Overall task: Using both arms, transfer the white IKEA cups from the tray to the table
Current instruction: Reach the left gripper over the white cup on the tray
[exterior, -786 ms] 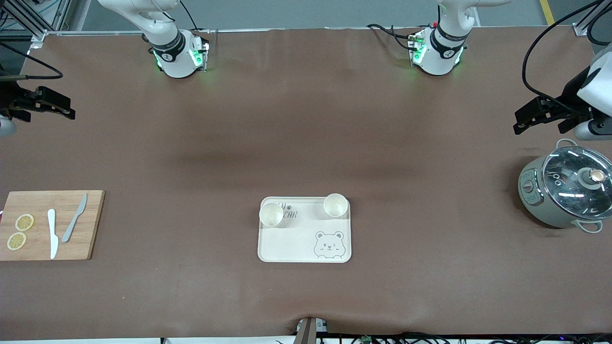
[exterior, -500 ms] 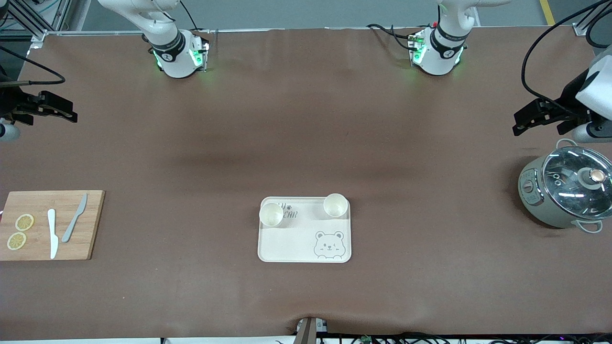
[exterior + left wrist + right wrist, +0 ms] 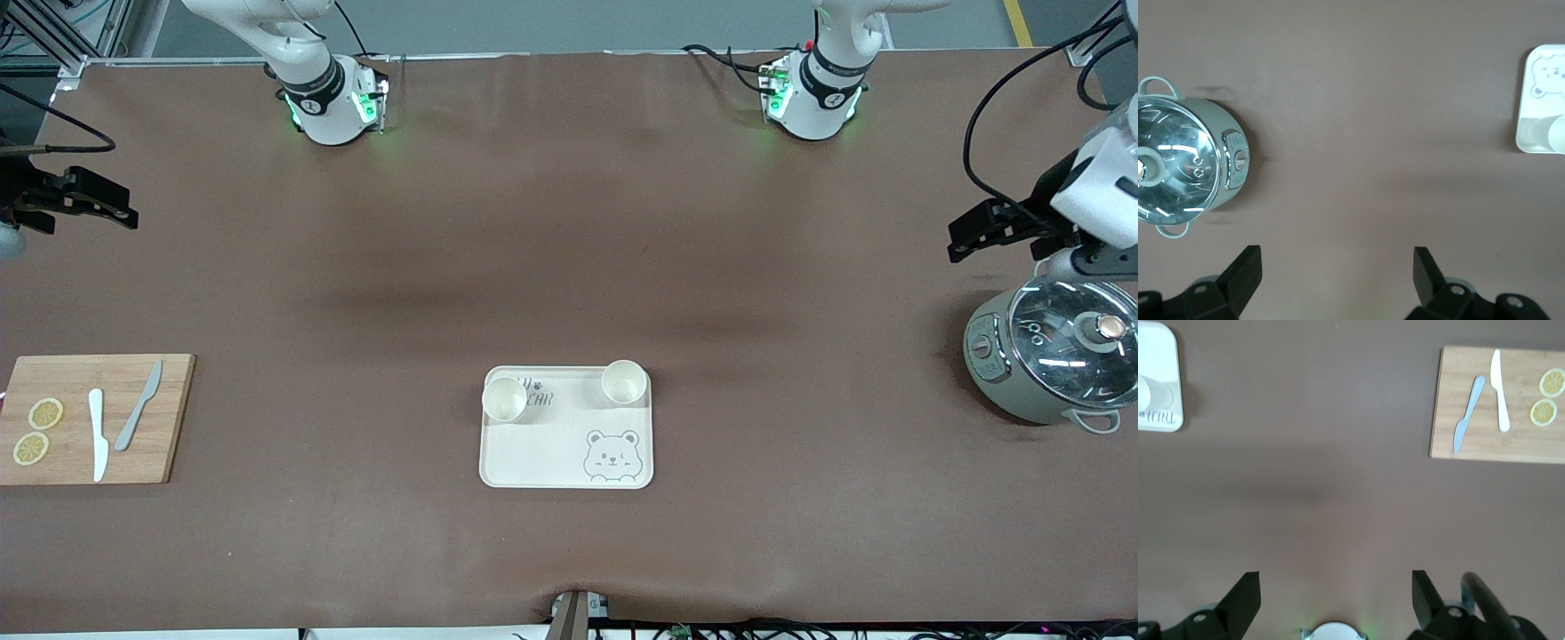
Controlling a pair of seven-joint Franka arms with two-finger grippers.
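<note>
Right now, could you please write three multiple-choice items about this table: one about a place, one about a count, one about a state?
1. Where do the two small cream-white plastic cups stand?
A. on the cream rectangular bear-print tray
B. on the bamboo cutting board
C. on the bare table

2. How many lemon slices lie on the board?
A. one
B. two
C. four

3. How is the left gripper?
A. shut on a cup
B. open, holding nothing
C. shut on a knife

Answers: 1 A, both sit inside the tray's rim. 2 B, two yellow rounds show. 3 B, its fingers stand apart over bare table.

cups (image 3: 504, 399) 2 | tray (image 3: 542, 458) 1 | knives (image 3: 97, 434) 2 | lemon slices (image 3: 45, 413) 2 | pot (image 3: 1053, 357) 1
</note>
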